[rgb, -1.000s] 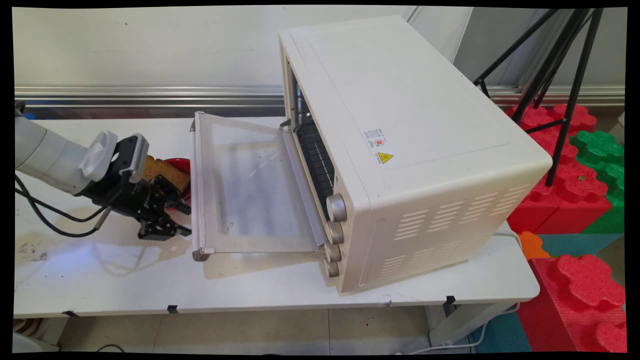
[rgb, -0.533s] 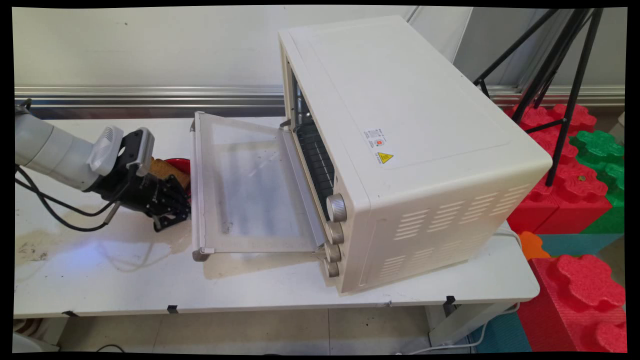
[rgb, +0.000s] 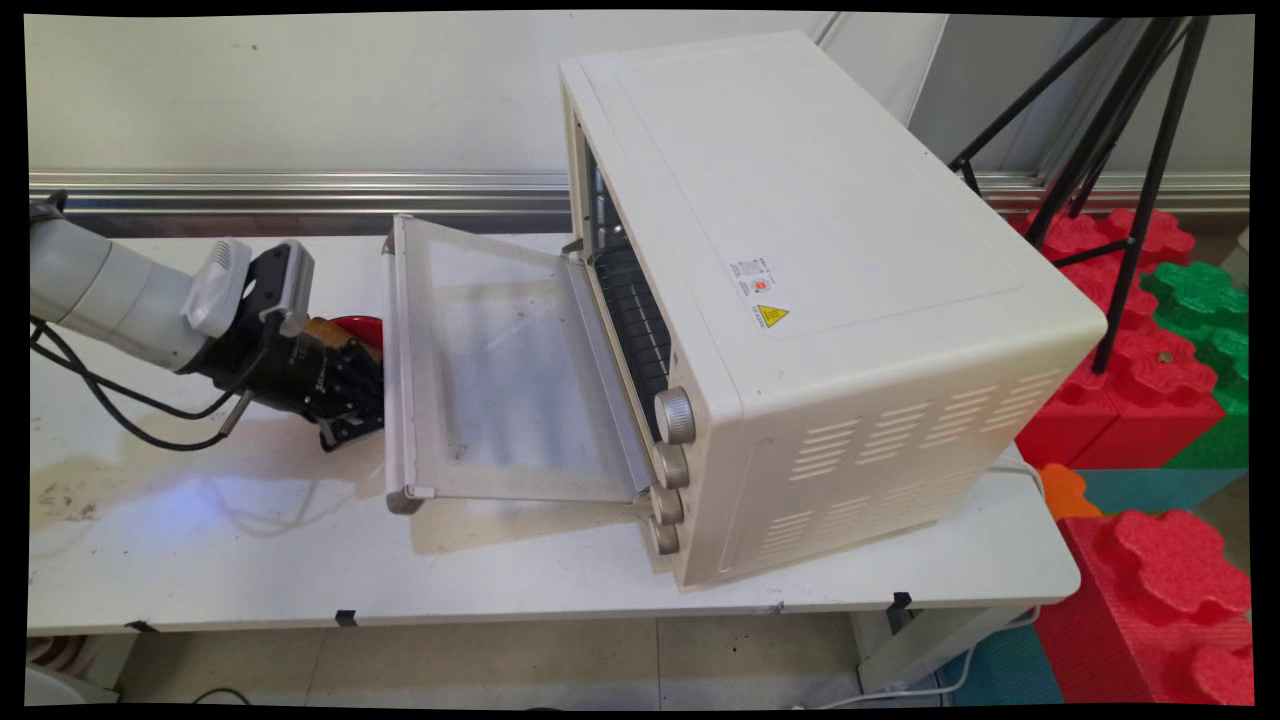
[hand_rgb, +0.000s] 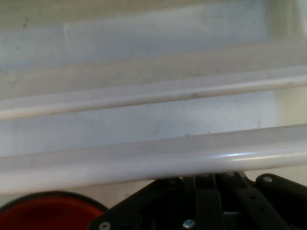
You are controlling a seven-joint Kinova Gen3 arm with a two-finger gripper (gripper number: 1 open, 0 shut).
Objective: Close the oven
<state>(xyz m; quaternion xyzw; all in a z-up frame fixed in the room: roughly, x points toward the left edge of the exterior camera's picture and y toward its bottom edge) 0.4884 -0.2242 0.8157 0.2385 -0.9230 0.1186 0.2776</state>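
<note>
table: white table (rgb: 500, 580), black tape tabs along the near edge, and a brownish stain (rgb: 60, 495) on the near left.
arm: comes in from the left, lying low over the tabletop, with black cables (rgb: 120, 400) looping under it.
gripper: black gripper (rgb: 352, 422), pointing right, nose right up against the left edge of the oven door. It's pressed together.
handle: pale bar (hand_rgb: 153, 158) running straight across the hand view, just in front of the black linkage; in the main view it's the strip down the door's left edge (rgb: 392, 360).
door: glass door (rgb: 500, 380), hanging open toward the left, hinged at the oven's mouth, nearly flat, with its handle end tilted up a little off the table.
bowl: red bowl (rgb: 360, 325), just beyond the gripper and right beside the handle, mostly hidden by the hand; it pokes into the hand view's bottom left corner too (hand_rgb: 48, 213).
brown thing: a brown slice (rgb: 335, 330), maybe bread, at the bowl, half behind the wrist.
oven: cream toaster oven (rgb: 830, 250), sits on the right half of the table, mouth facing left, knobs (rgb: 674, 415) down the near front corner, dark rack (rgb: 635, 320) inside.
off the table: red foam blocks (rgb: 1150, 370) and green ones (rgb: 1200, 295) on the right, black tripod legs (rgb: 1130, 150) over them.
far side: metal rail (rgb: 300, 185) along the wall.
</note>
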